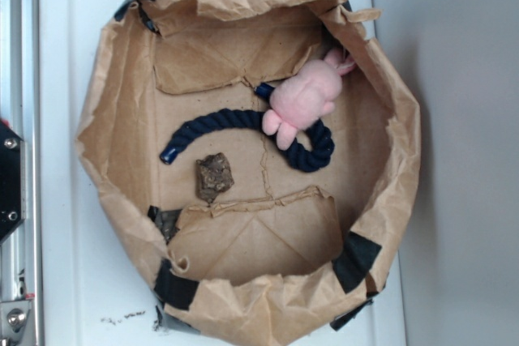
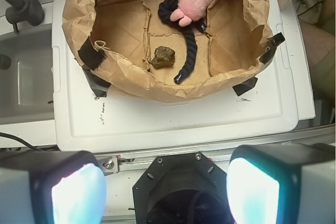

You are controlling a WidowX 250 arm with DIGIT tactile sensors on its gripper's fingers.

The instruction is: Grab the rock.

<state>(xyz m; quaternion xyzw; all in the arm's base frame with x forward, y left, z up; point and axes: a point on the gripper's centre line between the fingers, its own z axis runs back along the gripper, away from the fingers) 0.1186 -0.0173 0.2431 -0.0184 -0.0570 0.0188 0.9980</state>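
Rock [image 1: 214, 176] [image 2: 163, 56]: small lumpy brown-grey stone lying on the floor of a crumpled brown paper bin [image 1: 113, 119] [image 2: 131, 80], free, nothing touching it. Dark blue rope [image 1: 212, 121] [image 2: 189, 51] curves just beside the rock, one capped end near it; other end loops under a pink plush toy [image 1: 304, 100] [image 2: 193, 2] toward the far bin wall (wrist view). Bin edges patched w/ black tape [image 1: 353, 262] [image 2: 90, 54]; bin sits on a white counter [image 1: 73, 281] [image 2: 157, 124]. End effector [image 2: 163, 187]: seen only in wrist view, well apart from bin, outside its rim; two pale pads [image 2: 73, 195] wide apart, nothing between them.
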